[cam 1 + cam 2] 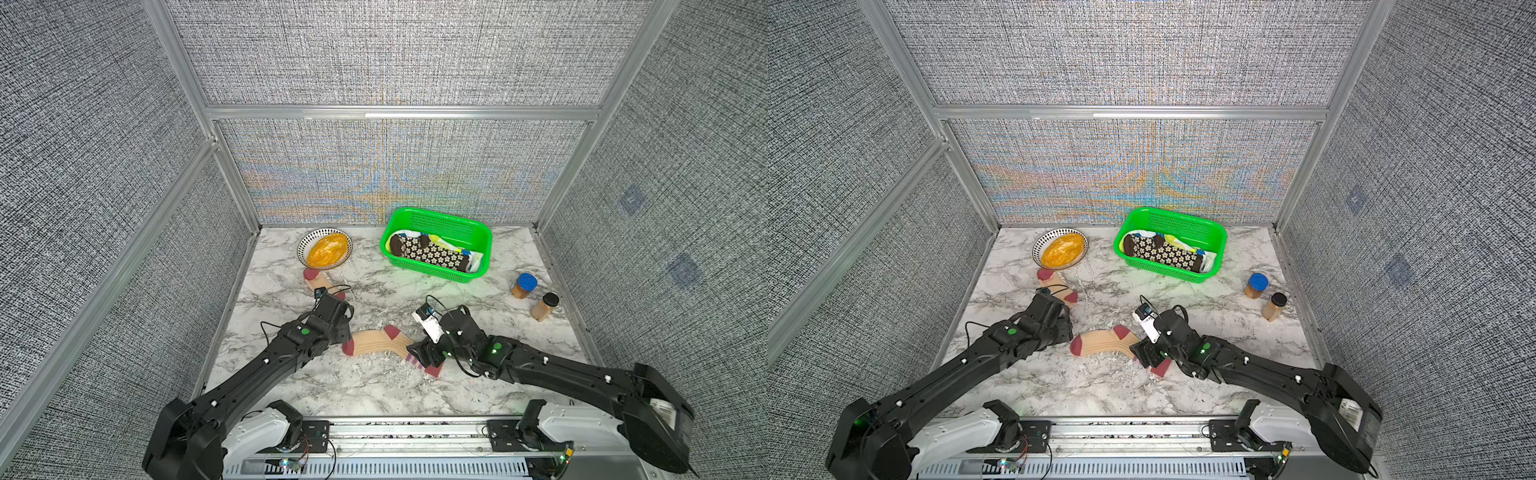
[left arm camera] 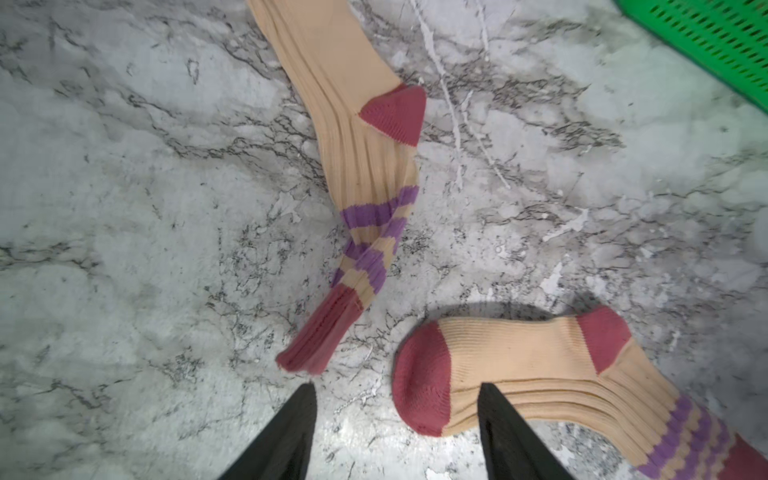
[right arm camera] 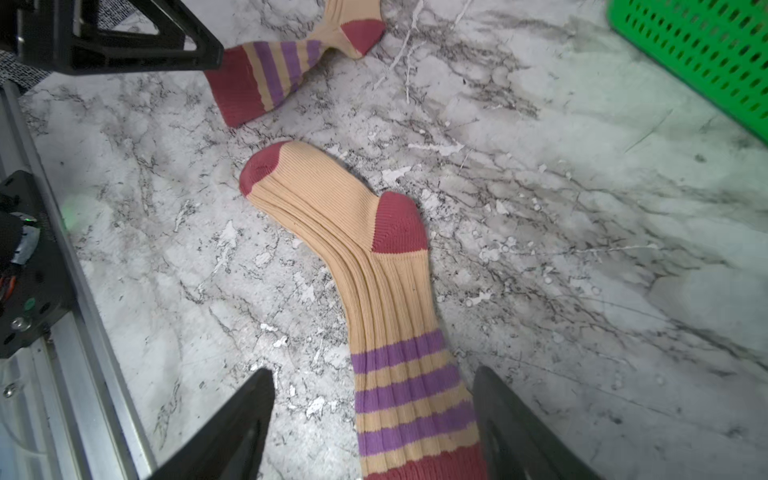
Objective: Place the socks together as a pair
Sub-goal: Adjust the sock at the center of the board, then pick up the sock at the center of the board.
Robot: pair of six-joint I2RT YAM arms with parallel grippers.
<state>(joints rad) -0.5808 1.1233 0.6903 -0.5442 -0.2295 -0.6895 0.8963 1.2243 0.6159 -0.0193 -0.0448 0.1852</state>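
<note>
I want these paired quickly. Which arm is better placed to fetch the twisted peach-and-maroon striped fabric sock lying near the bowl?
Left: the left pincer, open, hangs by the twisted peach-and-maroon striped fabric sock's maroon cuff, while the right pincer straddles the flat matching sock's striped cuff, farther away.

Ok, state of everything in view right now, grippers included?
near peach sock: flat, ungripped
far peach sock: twisted, lying apart, unpaired
left gripper: open, empty, at near peach sock toe
right gripper: open, straddling near peach sock leg
green basket: holds daisy-print sock and others
blue-lidded jar: closed, upright
black-lidded jar: closed, upright
bowl: filled
</note>
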